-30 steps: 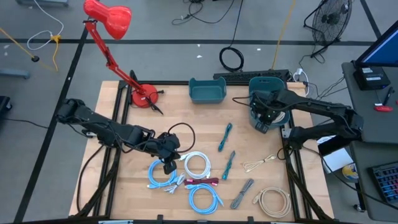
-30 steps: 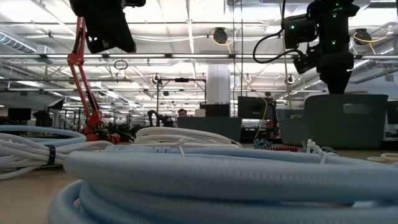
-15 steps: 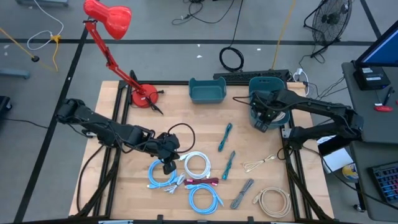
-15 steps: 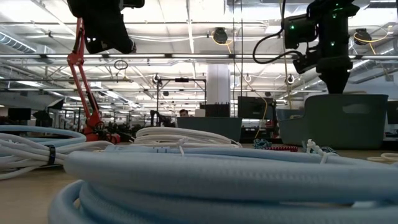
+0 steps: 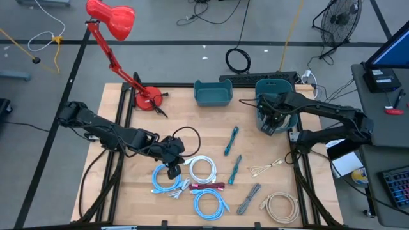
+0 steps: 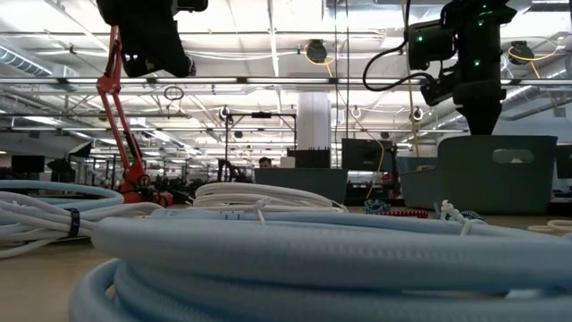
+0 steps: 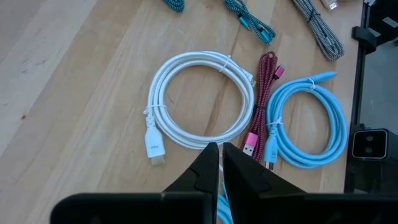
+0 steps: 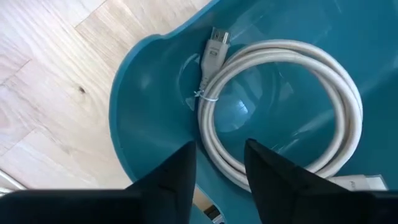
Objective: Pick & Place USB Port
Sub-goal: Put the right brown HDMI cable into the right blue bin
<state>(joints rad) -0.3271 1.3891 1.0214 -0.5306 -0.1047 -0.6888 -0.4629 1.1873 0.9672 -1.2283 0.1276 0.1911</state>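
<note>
A white coiled cable (image 8: 280,81) with a plug end (image 8: 214,46) lies on the floor of the round teal bin (image 8: 143,93) at the table's far right (image 5: 271,96). My right gripper (image 8: 221,168) hangs open just above it, one finger on either side of the coil's strand, inside the bin's rim (image 5: 271,121). My left gripper (image 7: 219,152) is shut and hovers over the loose cables near the table's middle front (image 5: 172,167). Below it lie a white coil (image 7: 196,99), a red cable (image 7: 264,106) and a light blue coil (image 7: 308,121).
A rectangular teal bin (image 5: 213,92) stands at the far middle, and a red desk lamp (image 5: 148,99) at the far left. Teal cables (image 5: 231,140), a grey braided cable (image 5: 249,198) and a beige coil (image 5: 281,207) lie toward the front right. Light blue coils (image 5: 167,181) lie at the front.
</note>
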